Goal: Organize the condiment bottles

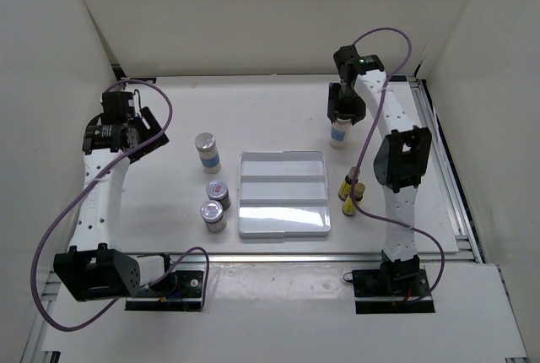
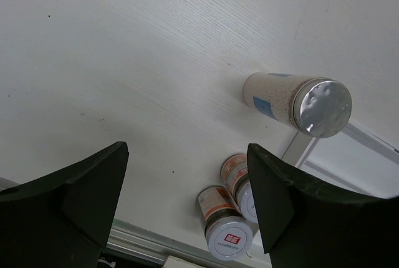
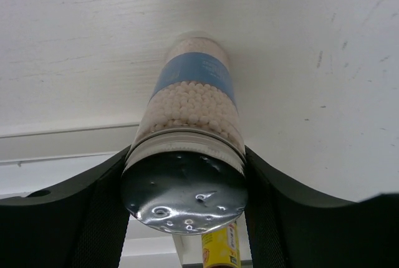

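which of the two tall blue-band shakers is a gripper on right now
The shaker right of the white tray, standing between the fingers of the right gripper. The other shaker stands free, left of the white tray.

The desk (image 2: 124, 43) is matt white with a faint wood grain. The shaker (image 3: 193, 112) has a smooth clear wall over white beads, a blue label band and a shiny, dimpled metal cap. The tray (image 1: 283, 211) looks like glossy white plastic. The left gripper (image 2: 187, 149) is matt black plastic.
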`<action>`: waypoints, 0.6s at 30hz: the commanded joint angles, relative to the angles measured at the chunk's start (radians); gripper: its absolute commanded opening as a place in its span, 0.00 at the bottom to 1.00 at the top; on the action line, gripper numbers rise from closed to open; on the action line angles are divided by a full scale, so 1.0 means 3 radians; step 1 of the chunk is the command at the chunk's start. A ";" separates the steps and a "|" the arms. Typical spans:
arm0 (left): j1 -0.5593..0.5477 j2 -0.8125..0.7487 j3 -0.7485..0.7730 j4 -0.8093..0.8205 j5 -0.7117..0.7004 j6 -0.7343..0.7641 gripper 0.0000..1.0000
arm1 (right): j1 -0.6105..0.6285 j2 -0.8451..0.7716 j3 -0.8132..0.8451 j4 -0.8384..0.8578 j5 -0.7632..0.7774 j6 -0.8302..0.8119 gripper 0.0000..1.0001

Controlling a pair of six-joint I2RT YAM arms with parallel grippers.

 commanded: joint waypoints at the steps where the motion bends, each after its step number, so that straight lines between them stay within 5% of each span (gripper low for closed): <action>1: 0.0014 0.0004 0.0170 -0.0010 -0.0018 -0.0016 0.87 | 0.0008 -0.0517 0.0300 -0.0099 0.0244 0.0011 0.00; 11: 0.0014 0.0199 0.0436 -0.0010 0.0084 -0.0093 0.87 | 0.0728 -0.1090 0.0111 -0.0165 -0.0062 -0.0173 0.00; 18: -0.0022 0.0260 0.0502 0.0021 0.0268 -0.0087 0.87 | 0.1056 -0.1151 -0.0507 -0.0022 -0.0390 -0.0208 0.00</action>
